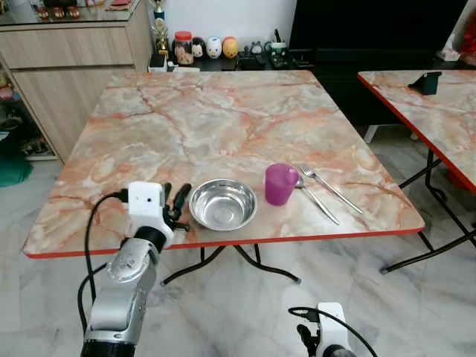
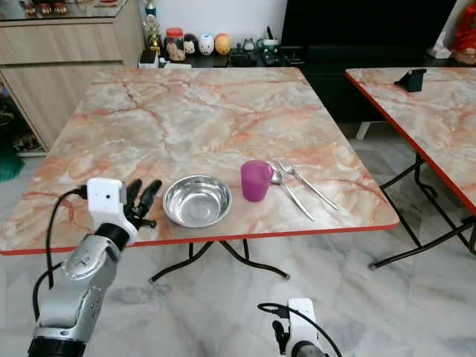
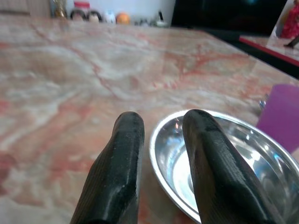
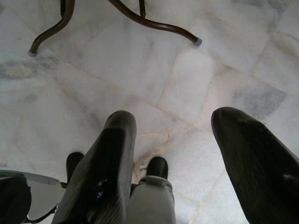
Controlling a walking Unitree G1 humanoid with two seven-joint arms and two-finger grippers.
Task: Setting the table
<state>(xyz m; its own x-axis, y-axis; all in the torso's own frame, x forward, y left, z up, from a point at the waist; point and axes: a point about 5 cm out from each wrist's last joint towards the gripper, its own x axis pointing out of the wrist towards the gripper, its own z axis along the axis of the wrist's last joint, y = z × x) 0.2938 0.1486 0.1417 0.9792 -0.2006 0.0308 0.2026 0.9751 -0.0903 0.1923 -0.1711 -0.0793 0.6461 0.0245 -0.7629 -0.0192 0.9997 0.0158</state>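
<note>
Your left gripper [image 1: 177,202] hovers at the table's [image 1: 223,111] near edge, fingers [image 3: 122,163] slightly parted and empty, just beside the steel bowl [image 1: 222,204], while your right gripper [image 4: 175,154] hangs spread open over the floor [image 4: 196,74].

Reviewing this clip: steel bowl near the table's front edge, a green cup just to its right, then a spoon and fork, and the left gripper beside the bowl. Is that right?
Not quite: the cup is purple, not green, as the left eye view shows. The rest holds: the steel bowl sits near the table's front edge, the spoon and fork lie right of the cup, and the left gripper is beside the bowl.
</note>
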